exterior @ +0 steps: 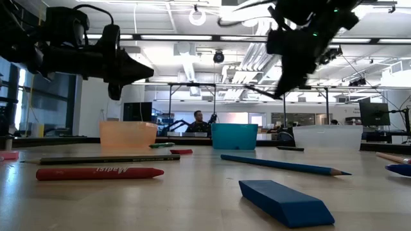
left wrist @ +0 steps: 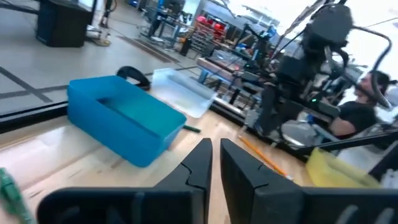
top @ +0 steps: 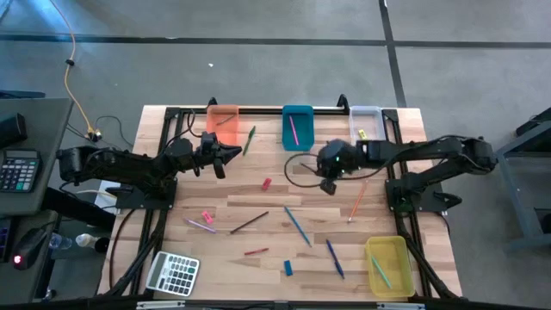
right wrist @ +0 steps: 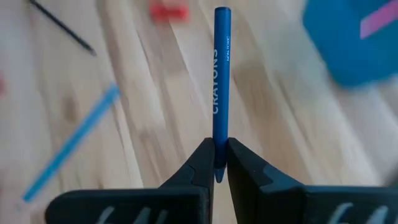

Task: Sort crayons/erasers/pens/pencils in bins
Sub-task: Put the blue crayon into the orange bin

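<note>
We see the right gripper (right wrist: 216, 163) clamped on a blue crayon (right wrist: 221, 74) just beside the teal bin (top: 298, 126), which holds a pink pencil (top: 294, 131); left gripper (left wrist: 213, 163) narrow.

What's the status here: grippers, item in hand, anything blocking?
Right gripper shut on blue crayon, mid-table near teal bin. Left gripper nearly shut, holding nothing, by orange bin. Nothing in the way.
</note>
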